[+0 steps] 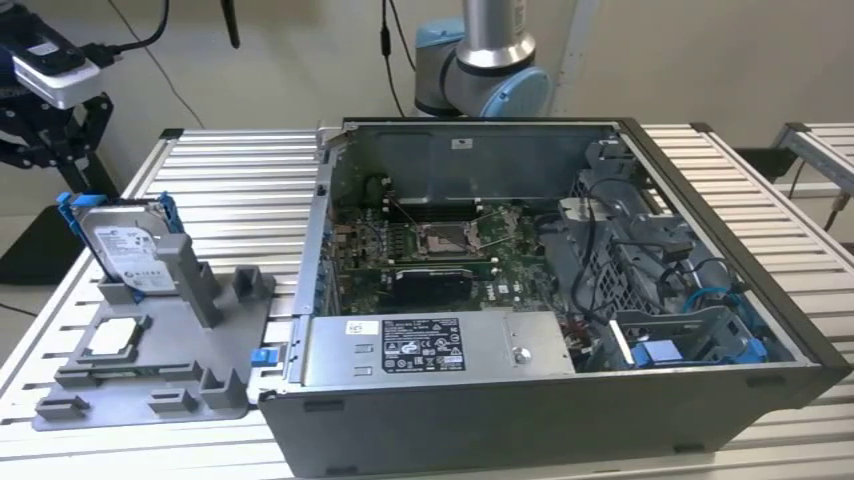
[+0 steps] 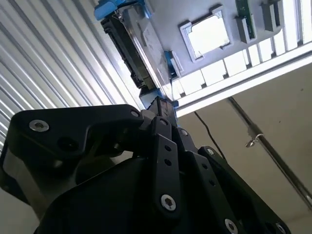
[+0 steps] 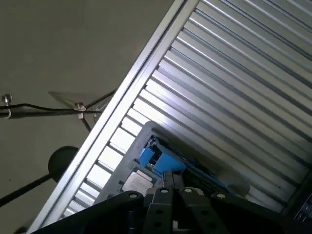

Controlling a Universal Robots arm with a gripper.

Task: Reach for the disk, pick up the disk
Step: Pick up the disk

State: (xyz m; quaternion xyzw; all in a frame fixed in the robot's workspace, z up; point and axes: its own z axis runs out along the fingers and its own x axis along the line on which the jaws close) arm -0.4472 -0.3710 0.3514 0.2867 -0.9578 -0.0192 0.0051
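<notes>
Standing upright in grey holder, disk, lower edge hidden

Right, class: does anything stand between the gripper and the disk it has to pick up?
Nothing visible does. In the exterior view the disk stands on edge in the grey holder, its top edge bare; in the second wrist view the gripper points at its blue frame with only open air between.
</notes>
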